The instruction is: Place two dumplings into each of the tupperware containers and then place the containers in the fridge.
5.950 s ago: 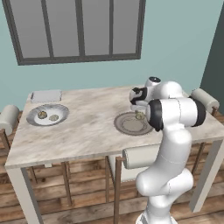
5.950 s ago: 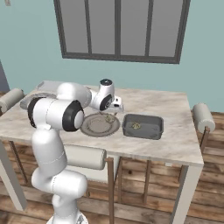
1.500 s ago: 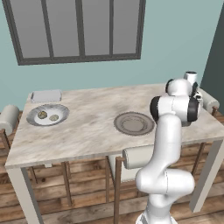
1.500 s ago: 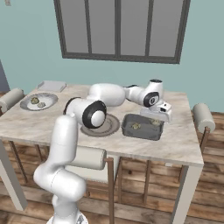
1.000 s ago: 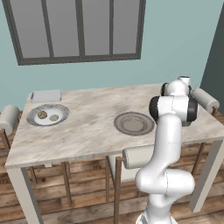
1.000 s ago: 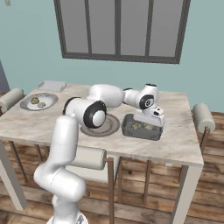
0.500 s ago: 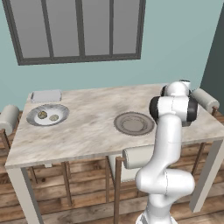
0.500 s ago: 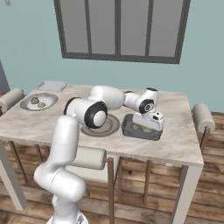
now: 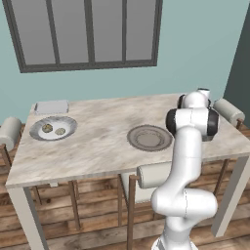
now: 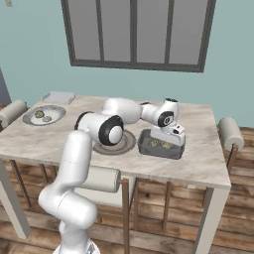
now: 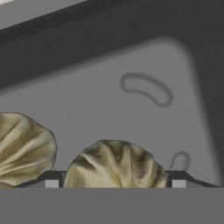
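The marble counter (image 9: 97, 141) carries two grey plates (image 9: 52, 128) (image 9: 149, 137), a flat grey box (image 9: 51, 107) and a tupperware container (image 10: 159, 144).

Tan-olive dumplings (image 11: 114, 165), pleated and ridged, sit on the dark grey floor of the container (image 10: 145, 145). The tabletop (image 9: 102, 141) shows beige marble veining (brownish streaks). Near its left edge, a pale grey plate (image 9: 52, 128) with two olive lumps (image 9: 53, 130).

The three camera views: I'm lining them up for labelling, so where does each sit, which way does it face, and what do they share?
Left base view: behind-left, looking forward-down over the table; arm lower right.
Right base view: behind-right; gripper over the tupperware container.
Hand view: inside that container, open fingertips flanking a dumpling.
Both base views share the dumpling plate.
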Tool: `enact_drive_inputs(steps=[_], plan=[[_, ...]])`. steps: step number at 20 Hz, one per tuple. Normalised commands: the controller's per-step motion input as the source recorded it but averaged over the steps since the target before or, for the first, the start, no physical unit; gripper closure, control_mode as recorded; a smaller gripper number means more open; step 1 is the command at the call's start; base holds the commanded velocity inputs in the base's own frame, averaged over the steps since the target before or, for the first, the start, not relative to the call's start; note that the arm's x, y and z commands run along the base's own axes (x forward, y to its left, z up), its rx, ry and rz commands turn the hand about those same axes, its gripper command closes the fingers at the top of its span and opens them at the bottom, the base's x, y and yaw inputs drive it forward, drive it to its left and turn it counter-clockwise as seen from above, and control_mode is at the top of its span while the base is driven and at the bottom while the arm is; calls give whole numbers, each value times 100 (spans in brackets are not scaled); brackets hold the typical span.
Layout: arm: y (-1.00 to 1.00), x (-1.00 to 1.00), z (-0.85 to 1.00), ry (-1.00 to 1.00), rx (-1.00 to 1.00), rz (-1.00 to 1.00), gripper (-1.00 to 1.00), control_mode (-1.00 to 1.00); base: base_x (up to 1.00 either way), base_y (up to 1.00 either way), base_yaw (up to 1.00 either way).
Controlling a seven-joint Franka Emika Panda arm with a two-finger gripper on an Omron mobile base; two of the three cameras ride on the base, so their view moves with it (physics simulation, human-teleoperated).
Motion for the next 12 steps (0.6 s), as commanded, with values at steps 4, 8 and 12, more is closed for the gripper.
enact_drive_inputs(steps=[4, 8, 12], plan=[[-1, 4, 0, 0, 0, 4, -100, -100, 0, 0, 0], [0, 0, 0, 0, 0, 0, -100, -100, 0, 0, 0], [0, 0, -2, -2, 0, 0, -100, -100, 0, 0, 0]])
